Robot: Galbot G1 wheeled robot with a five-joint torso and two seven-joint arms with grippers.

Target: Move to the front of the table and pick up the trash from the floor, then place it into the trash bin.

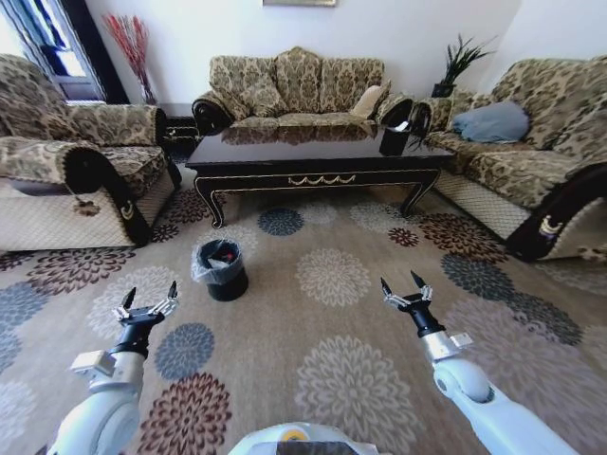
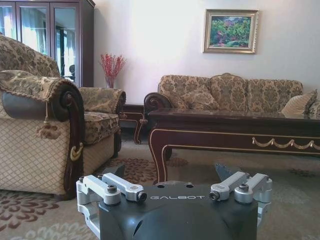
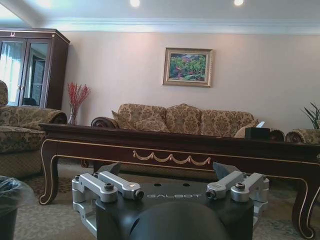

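Both my jaws, left gripper [image 1: 148, 300] and right gripper [image 1: 405, 287], stand wide and empty. The trash bin [image 1: 221, 269] sits at 11 o'clock on the floor [image 1: 332, 341]. Driving toward the coffee table [image 1: 318, 150] risks toppling it.

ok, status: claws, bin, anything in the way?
Left claw and right claw open, empty, held well above the carpet. Bin ahead on the left, before the table. Carpet to the bin looks open.

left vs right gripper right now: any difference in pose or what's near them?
The left gripper hangs over the floor just short of the trash bin; the right gripper hangs over bare carpet, with no bin beside it. The left faces the table's left end, the right its middle and right end. Both are open, hold nothing, and sit at about the same height, pointing at the table.
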